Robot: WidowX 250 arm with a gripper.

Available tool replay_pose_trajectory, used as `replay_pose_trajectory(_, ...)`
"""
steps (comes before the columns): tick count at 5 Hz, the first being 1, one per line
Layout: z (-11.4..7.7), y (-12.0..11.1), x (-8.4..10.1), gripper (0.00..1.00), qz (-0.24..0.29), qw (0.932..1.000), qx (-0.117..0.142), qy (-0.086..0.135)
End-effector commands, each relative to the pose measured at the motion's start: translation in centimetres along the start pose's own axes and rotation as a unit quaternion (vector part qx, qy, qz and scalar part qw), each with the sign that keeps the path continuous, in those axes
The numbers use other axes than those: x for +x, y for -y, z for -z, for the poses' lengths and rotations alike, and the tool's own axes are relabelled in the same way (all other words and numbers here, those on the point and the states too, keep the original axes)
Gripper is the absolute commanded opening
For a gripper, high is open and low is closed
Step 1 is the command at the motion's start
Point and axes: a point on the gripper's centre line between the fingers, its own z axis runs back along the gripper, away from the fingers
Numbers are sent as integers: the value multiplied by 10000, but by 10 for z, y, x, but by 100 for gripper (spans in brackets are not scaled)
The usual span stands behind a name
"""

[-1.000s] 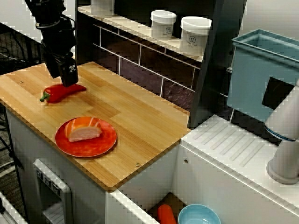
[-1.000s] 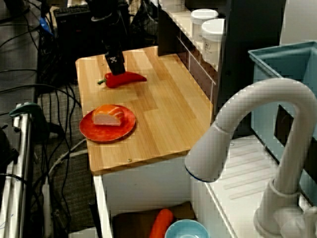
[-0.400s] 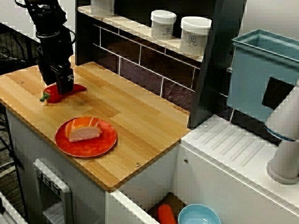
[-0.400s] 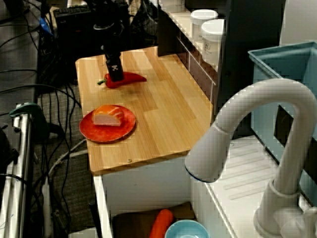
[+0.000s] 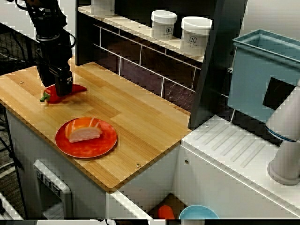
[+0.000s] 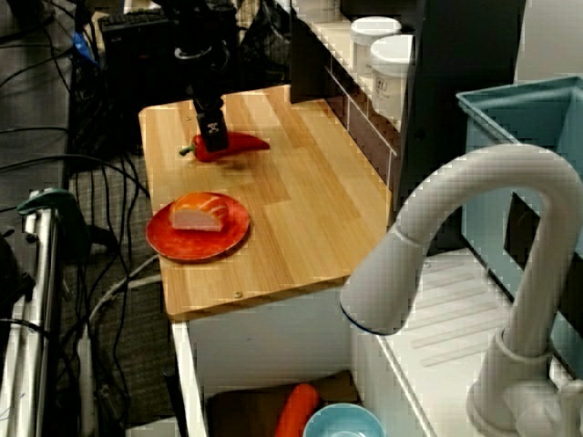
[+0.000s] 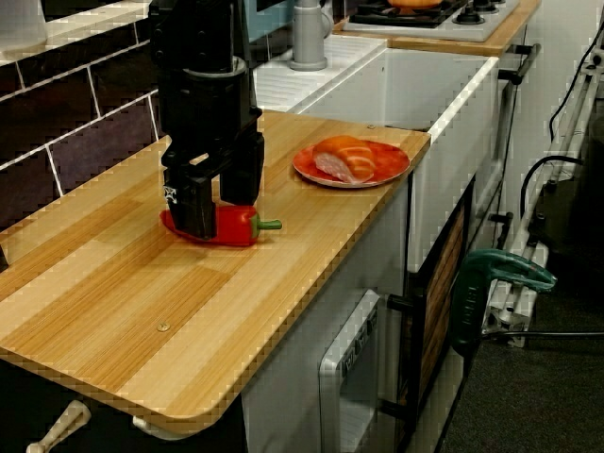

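My black gripper (image 5: 60,89) stands upright over a red pepper (image 5: 76,88) that lies on the wooden counter (image 5: 140,122) near its far left end. In the view from the counter's end, the two fingers (image 7: 198,203) reach down on either side of the pepper (image 7: 236,227), a gap showing between them; the gripper (image 7: 221,215) is open around it. The pepper's green stem (image 7: 270,225) points at the counter's front edge. The view from the sink side shows the gripper (image 6: 213,144) covering the pepper's (image 6: 244,143) middle.
An orange plate (image 5: 105,143) carrying a salmon piece (image 5: 84,130) sits near the counter's front edge. White jars (image 5: 196,29) stand on the back shelf. A teal bin (image 5: 262,70) and white faucet (image 6: 455,264) are at the right; a carrot (image 6: 293,411) and blue bowl (image 6: 342,426) lie in the sink.
The gripper has shifted left along the pepper and come lower, from over its right part to straddling its middle. The pepper and plate have not moved.
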Motion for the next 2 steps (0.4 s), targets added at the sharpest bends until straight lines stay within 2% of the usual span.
replay_pose_trajectory(1,-4,-2,-10,0,-38,10000,15,-24)
replay_pose_trajectory(2,-8,-2,-10,0,-66,10000,-38,8)
